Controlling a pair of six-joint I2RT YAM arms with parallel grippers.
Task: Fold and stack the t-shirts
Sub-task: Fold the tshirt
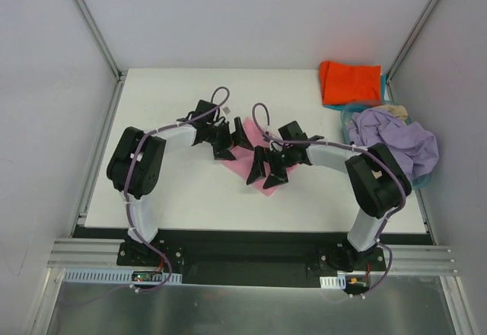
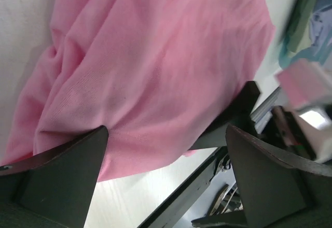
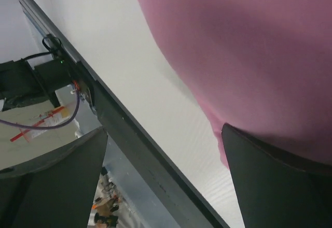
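Pink t-shirt [image 1: 242, 165] lies creased and flat in the middle of the white tabletop [image 1: 175, 190], nearer the arms than any other cloth. Both claws hang low over it. The right claw [image 1: 268, 171] is at its near edge, fingers spread wide and gripping nothing; in the right wrist view one finger [image 3: 275, 181] overlaps the shirt's hem. Just beyond, the left claw [image 1: 232, 143] is over the far side, its fingers also wide apart and empty, with the pink cloth below them. Farther right, a lavender t-shirt [image 1: 396, 141] is heaped in a light blue basket [image 1: 351, 113], a beige one [image 1: 396, 110] showing behind it. At the far right corner an orange-red t-shirt [image 1: 348, 82] sits folded on a teal one [image 1: 380, 90].
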